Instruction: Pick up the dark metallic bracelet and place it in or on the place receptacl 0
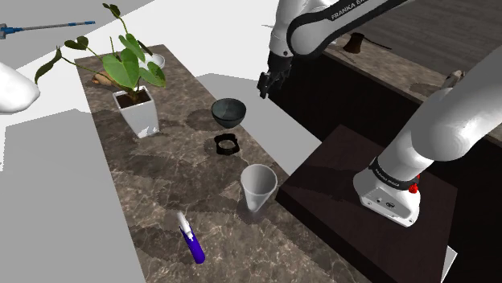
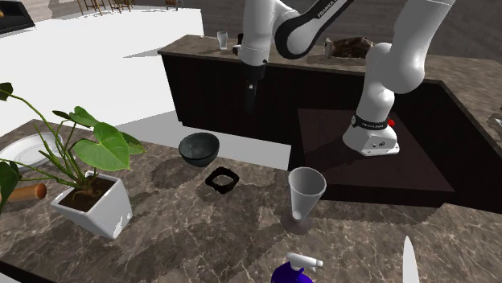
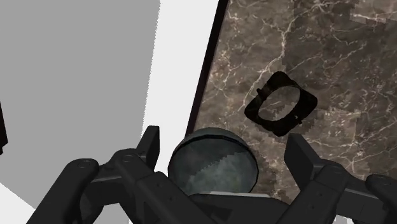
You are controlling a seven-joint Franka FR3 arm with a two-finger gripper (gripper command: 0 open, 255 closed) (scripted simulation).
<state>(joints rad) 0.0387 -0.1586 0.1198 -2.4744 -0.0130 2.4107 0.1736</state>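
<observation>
Gripper (image 1: 266, 84): hangs in the air off the counter's edge, above the bowl and touching nothing.
Fingers (image 3: 150, 142): the wrist view shows them spread wide with nothing clasped; the bowl lies far below in the gap between them. The two exterior views show the hand (image 2: 251, 95) from the side and leave the gap hard to judge.
Bracelet (image 1: 228, 145): a black ring lying flat on the brown marble counter (image 1: 161, 189), free of the hand. It is just beside the bowl and apart from it, between the bowl and the cup.
Bracelet in the other views: the wrist view (image 3: 280, 104) shows its squarish outline with small lugs; the second exterior view (image 2: 222, 179) shows it sitting level.
Bowl (image 1: 228, 111): dark, round and upright, near the counter's edge (image 2: 199, 149). Seen from above (image 3: 213, 162), its inside is grey.
Cup (image 1: 259, 187): pale, upright and tapered (image 2: 306, 191), near the stand's corner.
Plant (image 1: 129, 64): broad green leaves in a white pot (image 2: 95, 207), well apart from the bracelet.
Spray bottle (image 1: 191, 239): purple with a white head, standing on the counter.
Stand (image 2: 346, 141): a dark box under the arm's base.
Glass (image 2: 222, 38): on a far dark counter in the second exterior view.
</observation>
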